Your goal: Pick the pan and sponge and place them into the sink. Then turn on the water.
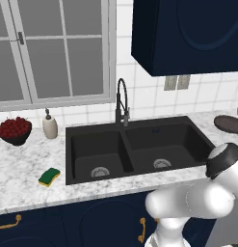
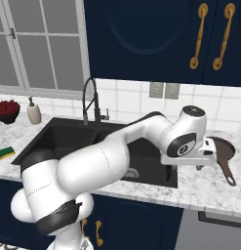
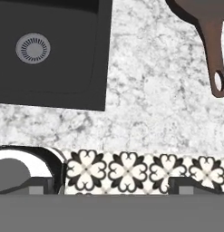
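Hand view: dark brown pan (image 3: 208,27), long thin handle; jaws spread, empty.

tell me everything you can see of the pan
The pan is a round, shallow, dark brown frying pan, looking like cast iron. It sits flat on the marble counter right of the sink. Its long thin handle ends in a hanging hole, seen in the hand view. Nothing grips it.
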